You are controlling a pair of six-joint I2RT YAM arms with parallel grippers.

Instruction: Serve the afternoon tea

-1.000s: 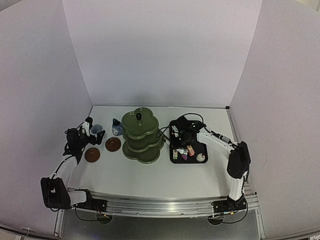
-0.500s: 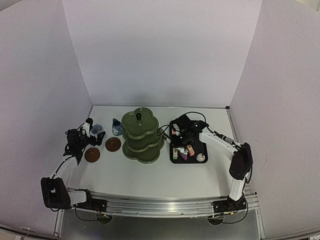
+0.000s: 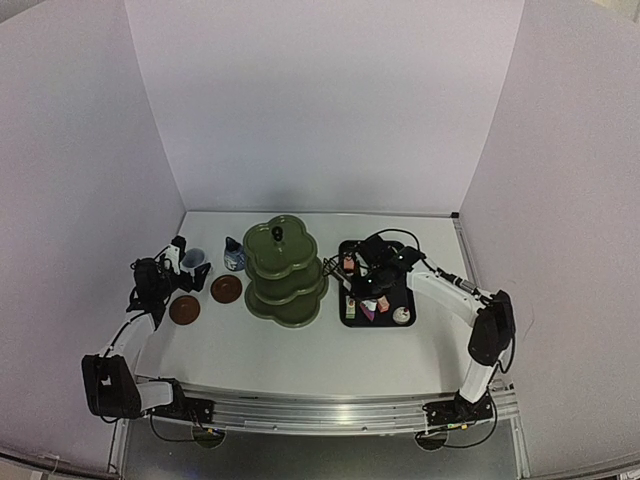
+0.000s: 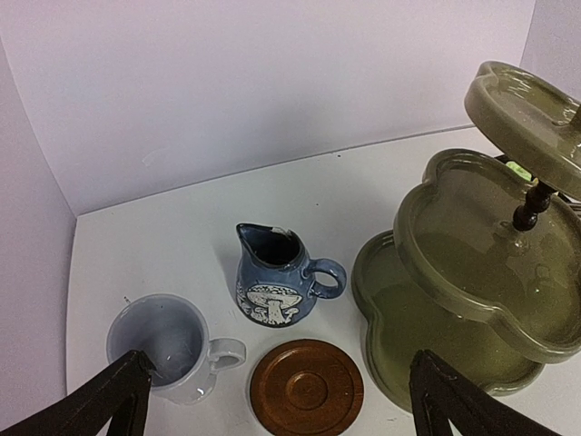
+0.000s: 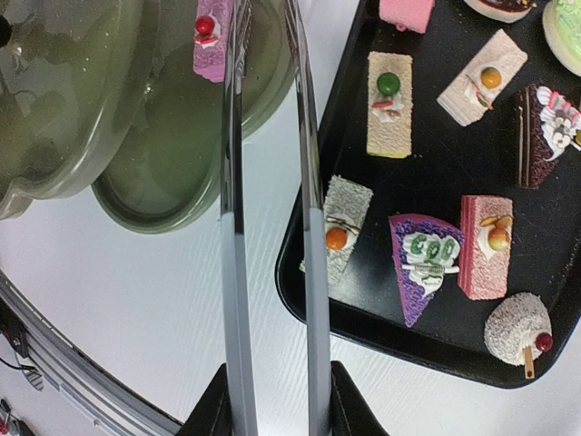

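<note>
My right gripper [image 5: 277, 404] is shut on the metal tongs [image 5: 231, 227]. The tongs' tips are apart and empty, and a small pink cake with a red cherry [image 5: 209, 41] lies on the dark green three-tier stand [image 5: 154, 154]. Several other tiny cakes [image 5: 388, 104] lie on the black tray [image 5: 436, 154]. My left gripper [image 4: 281, 413] is open and empty, low over a brown coaster [image 4: 306, 388]. The white mug [image 4: 163, 345] is by its left finger and the blue-and-white pot [image 4: 272, 286] is just beyond. The second coaster [image 3: 184, 309] lies nearer the front left.
The stand [image 3: 284, 270] fills the table's middle, with the tray [image 3: 377, 297] at its right and the mug, pot and coasters at its left. White walls close in the back and both sides.
My right wrist has shifted a little to the right and forward, the tongs empty and the pink cake lying on the stand. My left arm has not moved.
</note>
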